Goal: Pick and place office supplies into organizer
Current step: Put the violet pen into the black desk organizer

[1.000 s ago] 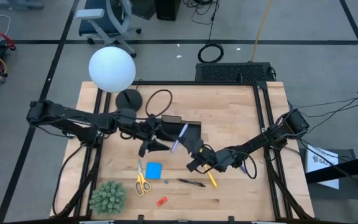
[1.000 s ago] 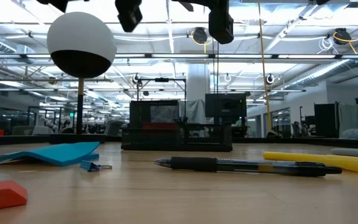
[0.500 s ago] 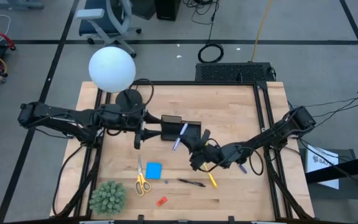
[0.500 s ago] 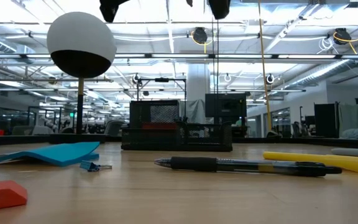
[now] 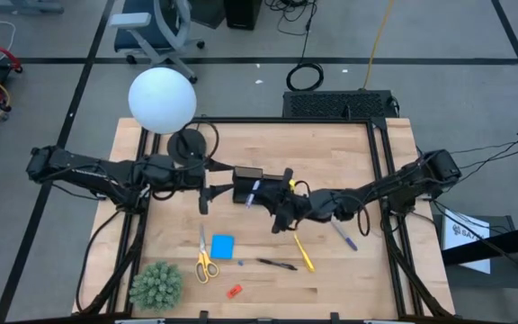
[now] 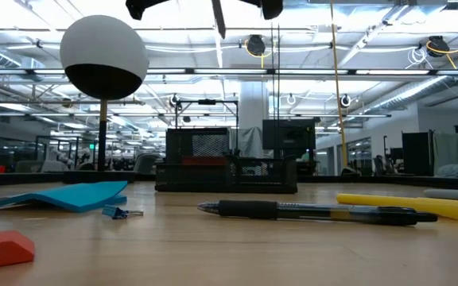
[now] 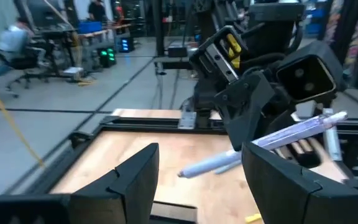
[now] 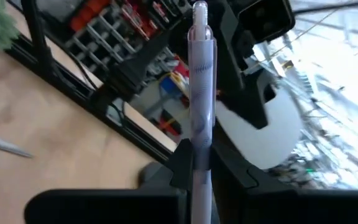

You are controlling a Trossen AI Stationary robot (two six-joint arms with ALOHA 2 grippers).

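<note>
Clamping the bluish-purple pen (image 8: 201,74), the right pincer (image 5: 280,202) holds it above the organizer (image 5: 261,188), long axis tilted toward it; the left pincer (image 5: 207,193) hangs wide and empty beside.

Four pens (image 5: 281,265), one scissors (image 5: 204,261), one note pad (image 5: 222,247), one organizer (image 5: 245,179).
</note>
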